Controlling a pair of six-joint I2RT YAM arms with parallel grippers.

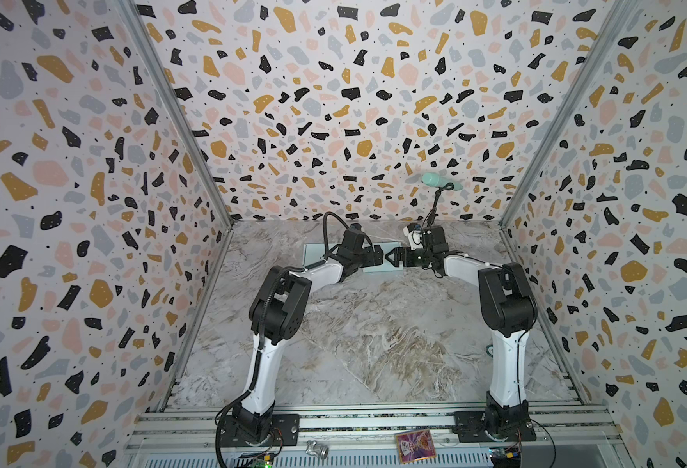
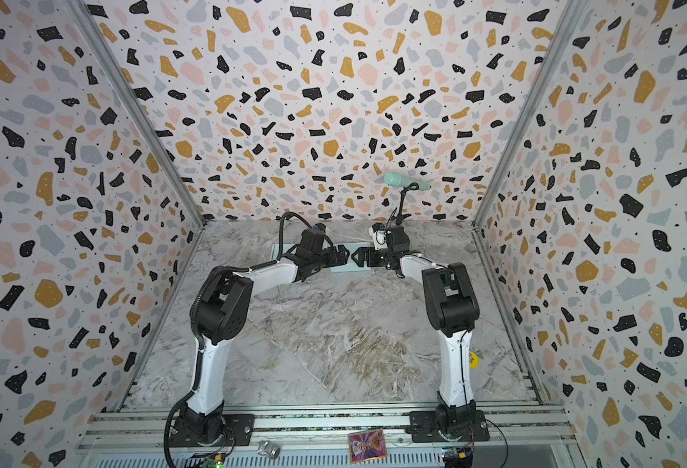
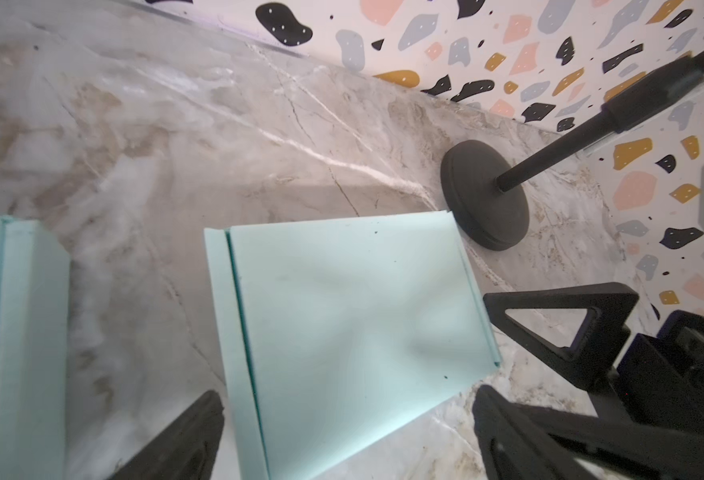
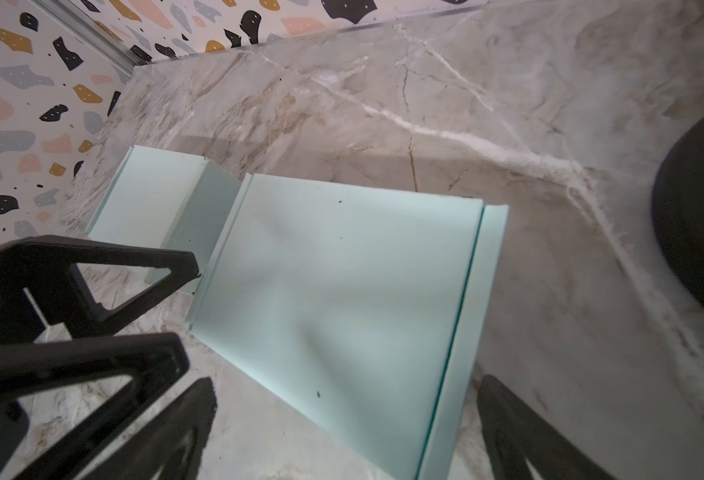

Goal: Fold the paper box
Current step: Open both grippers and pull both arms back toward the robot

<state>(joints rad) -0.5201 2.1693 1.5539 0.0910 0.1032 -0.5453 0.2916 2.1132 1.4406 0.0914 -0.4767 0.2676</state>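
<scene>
- In both top views, the paper box (image 1: 312,252) (image 2: 358,246) is standing folded shut on the marble table (image 1: 374,344), close to the middle of its far edge.
- The left gripper (image 1: 378,256) and right gripper (image 1: 390,258) are hanging over the box, their tips almost meeting above it; how far their jaws are parted is hard to tell from here.
- A mint cylinder (image 1: 439,181) is sitting on a thin black stand (image 1: 435,206) near the far edge, behind the right arm.
- In the left wrist view, the left gripper (image 3: 348,390) is standing spread wide, pinching nothing, with the mint box's top panel (image 3: 354,311) lying under the gap.
- A second mint box (image 3: 22,332) is showing apart from that panel, with bare marble between them.
- The stand's round base (image 3: 485,195) is resting just beside the panel's corner.
- In the right wrist view, the right gripper (image 4: 346,378) is also spread wide and empty above the same panel (image 4: 342,291).
- The left gripper's triangular fingers (image 4: 92,253) are parted too, one tip reaching the panel's edge.
</scene>
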